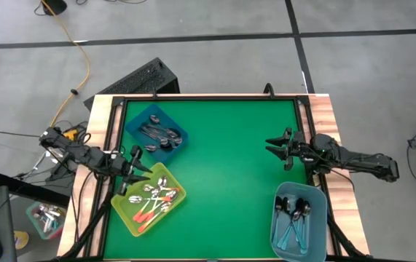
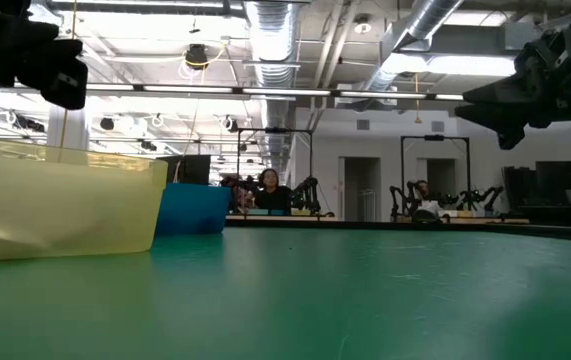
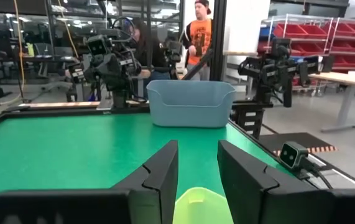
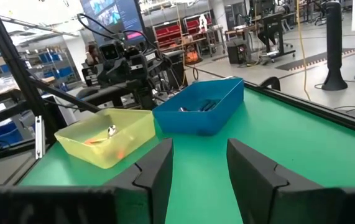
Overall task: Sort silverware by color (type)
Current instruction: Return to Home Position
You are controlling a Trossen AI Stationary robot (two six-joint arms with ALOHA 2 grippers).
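Left pincer [image 1: 140, 163] hangs released from above, fingers spread, just beside a yellow-green bin [image 1: 123, 215] that holds the orange-handled spoons [image 1: 153, 200]. A dark blue bin [image 1: 143, 115] with the dark grey spoons [image 1: 157, 135] lies near its other side. Well across the green bench [image 1: 222, 175], the right pincer [image 1: 272, 145] faces it, also released, with a light blue bin [image 1: 300, 188] of teal-handled spoons [image 1: 295, 218] near it, beside its arm. From bench height, both pincers hang above the surface at opposite edges. The yellow-green bin stands under the left one and the dark blue bin just past it. A seated person [image 2: 268, 190] is far behind in the room. Through the left wrist camera, the left pincer's fingers stand apart with the yellow-green bin's rim just below the gap. The light blue bin sits straight ahead across the bench, and a person in an orange shirt [image 3: 199, 34] stands beyond it. Through the right wrist camera, the right pincer's fingers are likewise parted over bare green. Well ahead of them, the yellow-green and dark blue bins sit side by side, spoons showing inside each.
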